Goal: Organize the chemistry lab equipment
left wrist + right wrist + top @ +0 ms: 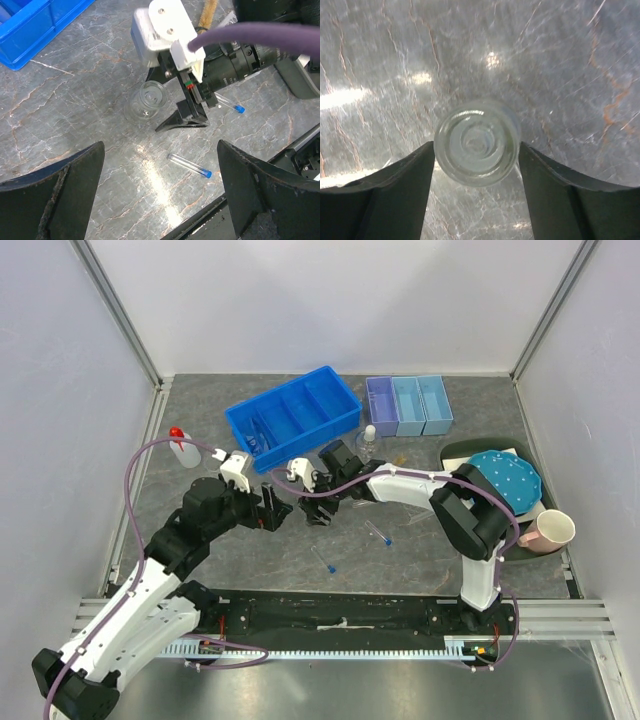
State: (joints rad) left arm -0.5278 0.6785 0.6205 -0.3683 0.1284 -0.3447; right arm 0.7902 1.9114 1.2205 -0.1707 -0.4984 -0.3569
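A small clear glass beaker [476,135] stands upright on the table. My right gripper [476,150] points down over it, and its fingertips touch the rim on both sides. The beaker also shows in the left wrist view [146,100], beside the right gripper's dark finger [182,117]. My left gripper [160,145] is open and empty, hovering just left of the right gripper [305,500]. Two blue-capped test tubes [322,558] [378,533] lie on the table. A red-capped squeeze bottle [184,447] stands at the left. A clear flask [369,443] stands by the blue bin.
A blue divided bin [330,390] sits at the back centre with some clear items inside. Three small purple and light-blue bins [408,405] stand to its right. A teal dotted plate [505,478] and a pinkish cup [545,532] are at the right. A tan stick [209,12] lies behind the right gripper.
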